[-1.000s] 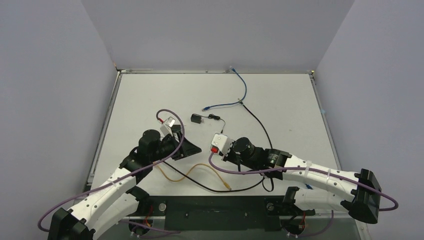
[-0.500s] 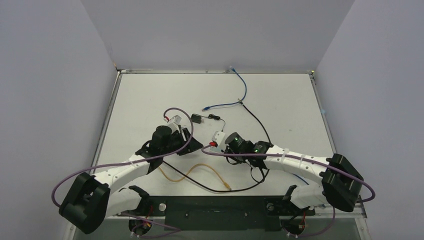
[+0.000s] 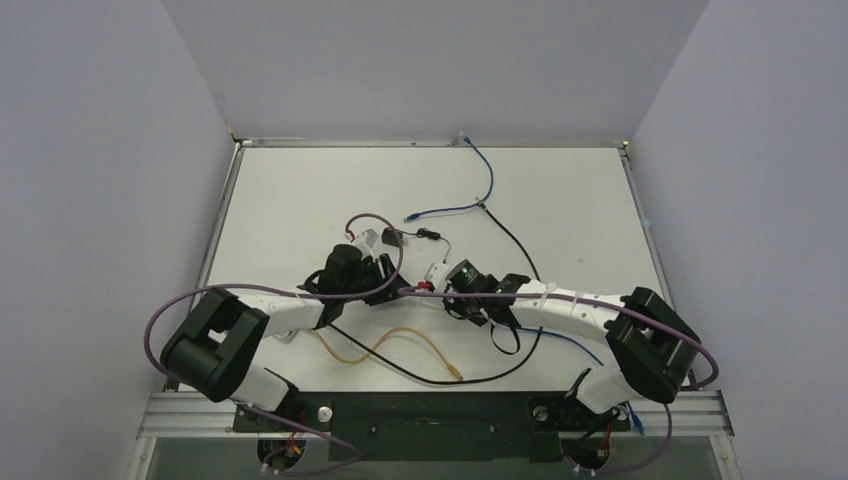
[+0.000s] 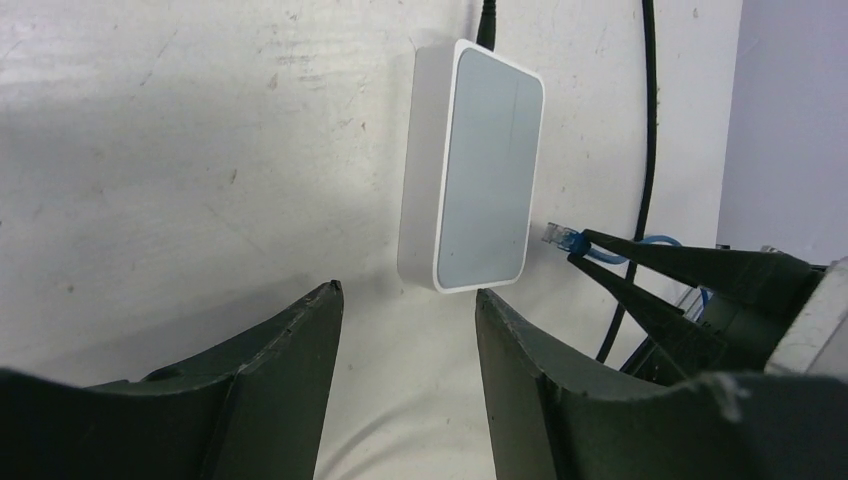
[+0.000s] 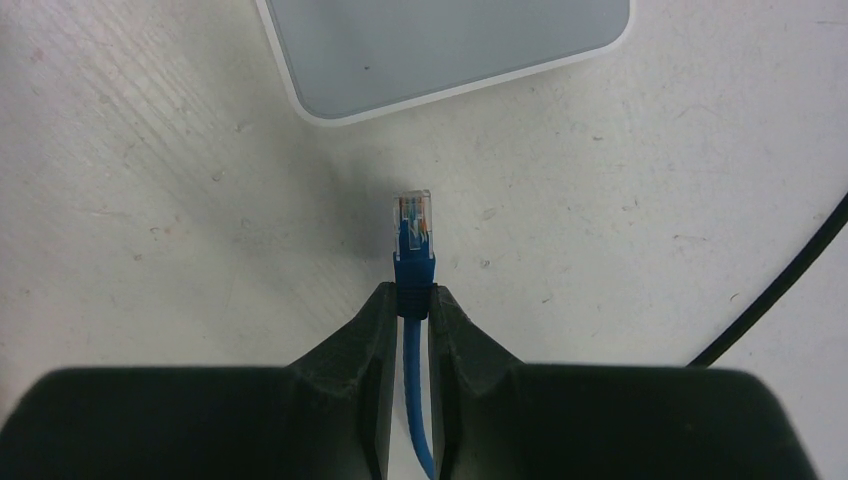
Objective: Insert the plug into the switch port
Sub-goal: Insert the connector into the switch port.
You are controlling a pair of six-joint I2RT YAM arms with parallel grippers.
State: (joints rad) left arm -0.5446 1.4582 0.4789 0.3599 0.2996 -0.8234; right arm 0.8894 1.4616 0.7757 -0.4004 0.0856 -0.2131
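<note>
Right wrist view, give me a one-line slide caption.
Right gripper grips the blue-booted plug, aimed at the white switch box, a gap between them.

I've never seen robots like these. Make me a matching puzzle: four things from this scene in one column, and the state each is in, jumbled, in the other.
Things:
1. plug
2. switch
3. left gripper
4. orange cable

States:
A. open, holding nothing
B. lying in loose curves, untouched
C. pinched in the right gripper, tip pointing at the white box
D. lying flat, grey face up

Pairs: 1-C, 2-D, 3-A, 4-B.
</note>
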